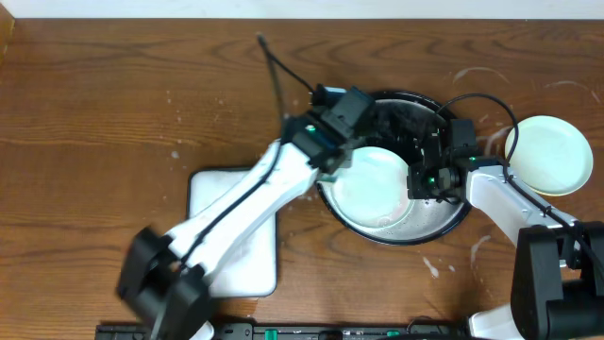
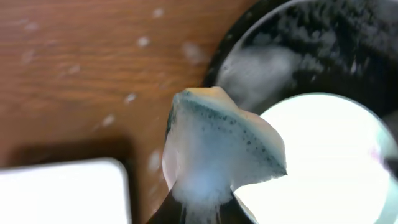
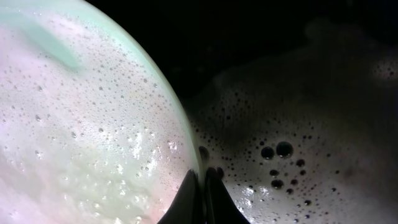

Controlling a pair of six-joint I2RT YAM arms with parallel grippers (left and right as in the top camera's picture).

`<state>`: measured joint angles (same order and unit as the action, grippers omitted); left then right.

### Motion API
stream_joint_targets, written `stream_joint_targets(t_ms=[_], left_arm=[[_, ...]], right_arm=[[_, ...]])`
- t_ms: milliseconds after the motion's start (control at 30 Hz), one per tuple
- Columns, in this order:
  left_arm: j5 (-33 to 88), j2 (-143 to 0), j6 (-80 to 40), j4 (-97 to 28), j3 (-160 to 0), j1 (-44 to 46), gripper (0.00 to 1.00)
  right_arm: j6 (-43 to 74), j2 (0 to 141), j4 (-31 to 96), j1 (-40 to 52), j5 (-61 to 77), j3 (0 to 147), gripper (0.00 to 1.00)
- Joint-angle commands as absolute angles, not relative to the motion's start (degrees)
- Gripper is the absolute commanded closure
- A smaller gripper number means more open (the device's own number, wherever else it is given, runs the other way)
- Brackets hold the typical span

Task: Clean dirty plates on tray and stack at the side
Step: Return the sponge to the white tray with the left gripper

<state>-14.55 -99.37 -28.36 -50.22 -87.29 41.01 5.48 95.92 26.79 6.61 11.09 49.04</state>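
Large round black foam-wet tray (image 1: 451,215) holds a pale mint-green glossy plate (image 1: 373,184), right gripper (image 3: 202,194) pinching its rim, left gripper (image 2: 198,210) clamped on a soapy green-edged sponge (image 2: 217,140) at the plate's edge; best sweep flat, centre outward, lightly.

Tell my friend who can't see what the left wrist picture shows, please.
A foamy sponge, pinched in the left gripper, fills the middle. Right of it lies a pale plate in the soapy black tray; a white dish sits lower left on the brown table.
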Motion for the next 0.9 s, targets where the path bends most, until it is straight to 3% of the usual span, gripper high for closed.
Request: stream_joint_targets(t_ms=[0, 200, 567, 667, 767, 867], left_arm=[[-15.4, -95.5, -27.6, -55.8, -88.0, 38.5, 0.92], [-15.1, -93.6, -27.7, -66.5, -85.8, 30.4, 0.92], [-5.3, -93.6, -27.7, -61.6, -69.5, 17.8, 0.92], [-5.3, -93.6, -27.7, -61.2, -67.9, 16.6, 0.83], [-5.3, -93.6, -27.7, -61.2, -67.8, 16.4, 0.61], [-5.3, -93.6, -27.7, -60.9, -67.8, 16.4, 0.48]], right_arm=[[4.6, 96.4, 27.6, 6.0, 6.5, 48.3, 0.99], [4.6, 96.4, 25.4, 6.1, 12.1, 48.3, 0.99], [6.3, 91.1, 30.3, 6.2, 13.1, 51.5, 0.99], [6.3, 85.9, 33.5, 7.2, 8.7, 53.1, 0.99], [6.3, 80.6, 35.1, 9.3, 1.3, 53.5, 0.99], [6.4, 76.6, 35.6, 12.1, -6.2, 53.5, 0.99]])
